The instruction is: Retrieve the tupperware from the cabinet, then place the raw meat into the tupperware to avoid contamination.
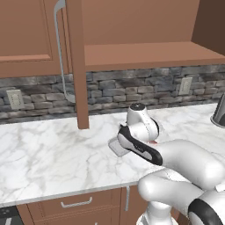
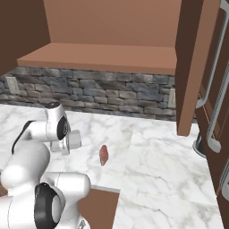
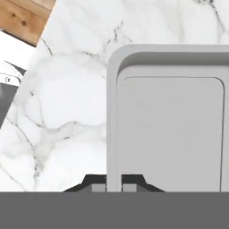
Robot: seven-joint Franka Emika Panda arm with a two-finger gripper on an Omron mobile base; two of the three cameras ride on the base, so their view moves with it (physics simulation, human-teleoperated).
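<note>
We see a white marble desk [image 1: 52, 154] under an upper wall cabinet [image 2: 112, 53] of reddish-brown wood, whose door stands open on a bare shelf. The tupperware [image 3: 170, 120], a shallow whitish container, is already out of the cabinet and sits low over the desk about midway between its back and front edges. In the hand view our pincer [image 3: 114, 185] is closed on the container's rim, one dark fingertip on each side of the wall, so we judge it to be gripping the tupperware; whether the container rests on the desk or hangs just above it, we cannot tell. The raw meat [image 2: 103, 154], a small red-pink slab, lies on the marble near the container, apart from it and not inside. So the retrieving seems done. What remains, as we judge it: setting the tupperware down, letting go, picking up the meat and laying it in the container.
</note>
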